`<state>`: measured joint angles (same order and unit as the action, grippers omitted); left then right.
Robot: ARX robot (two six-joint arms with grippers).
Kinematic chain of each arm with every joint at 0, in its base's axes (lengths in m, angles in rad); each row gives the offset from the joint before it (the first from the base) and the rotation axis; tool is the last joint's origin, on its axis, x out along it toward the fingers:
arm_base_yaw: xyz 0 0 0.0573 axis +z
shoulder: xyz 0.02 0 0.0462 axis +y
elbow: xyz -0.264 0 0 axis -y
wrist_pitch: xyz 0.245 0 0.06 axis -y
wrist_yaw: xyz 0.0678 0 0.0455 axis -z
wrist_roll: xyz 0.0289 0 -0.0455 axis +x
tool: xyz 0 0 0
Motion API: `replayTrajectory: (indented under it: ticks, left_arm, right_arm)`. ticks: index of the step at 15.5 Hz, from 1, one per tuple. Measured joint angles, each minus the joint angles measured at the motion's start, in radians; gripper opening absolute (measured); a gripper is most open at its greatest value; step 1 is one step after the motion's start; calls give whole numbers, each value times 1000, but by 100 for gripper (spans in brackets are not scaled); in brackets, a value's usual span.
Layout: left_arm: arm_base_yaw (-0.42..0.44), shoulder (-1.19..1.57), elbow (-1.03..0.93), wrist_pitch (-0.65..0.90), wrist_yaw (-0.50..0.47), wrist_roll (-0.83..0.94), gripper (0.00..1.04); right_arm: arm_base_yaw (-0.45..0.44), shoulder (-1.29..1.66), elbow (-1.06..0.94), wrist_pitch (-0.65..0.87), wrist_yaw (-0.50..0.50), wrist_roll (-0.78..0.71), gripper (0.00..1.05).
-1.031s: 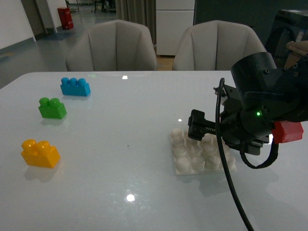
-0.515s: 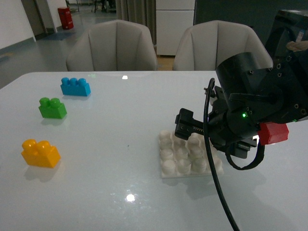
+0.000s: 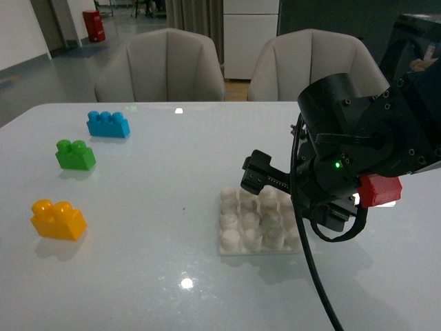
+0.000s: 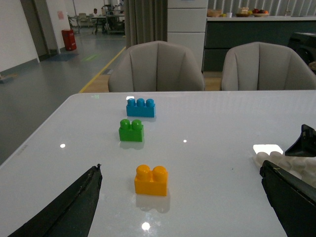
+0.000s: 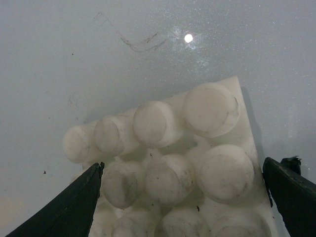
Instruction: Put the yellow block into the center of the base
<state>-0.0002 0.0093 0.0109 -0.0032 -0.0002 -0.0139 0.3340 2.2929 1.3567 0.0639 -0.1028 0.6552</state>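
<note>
Three bricks sit along the table's (image 3: 172,276) left edge in the front view: blue brick (image 3: 107,124) farthest back, green brick (image 3: 75,154) next, yellow block (image 3: 58,219) closest to the near edge. Each stands apart with bare top around it. The base (image 3: 241,227) lies flat right of centre, well apart from the block; the right arm (image 3: 358,152) overhangs its right half. Two chairs (image 3: 160,65) stand beyond the far edge.

Left wrist view: left gripper (image 4: 182,207) spread wide, empty, over bare table; block ahead, unobstructed.

Right wrist view: right gripper (image 5: 182,197) splayed wide, fingers straddling the base; contact cannot be told.
</note>
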Motion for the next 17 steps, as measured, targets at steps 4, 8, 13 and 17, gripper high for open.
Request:
replayTrajectory:
  ticks: [4, 8, 13, 17]
  left_arm:
    - [0, 0, 0, 0, 0, 0, 98]
    - [0, 0, 0, 0, 0, 0, 98]
    - [0, 0, 0, 0, 0, 0, 98]
    - [0, 0, 0, 0, 0, 0, 98]
  right_arm:
    - [-41, -87, -143, 88, -59, 35, 98]
    - [-184, -361, -411, 292, -101, 21, 98]
    - [-444, -915, -811, 465, -195, -66, 98]
    - [-697, -1393, -1116, 507, -282, -190, 98]
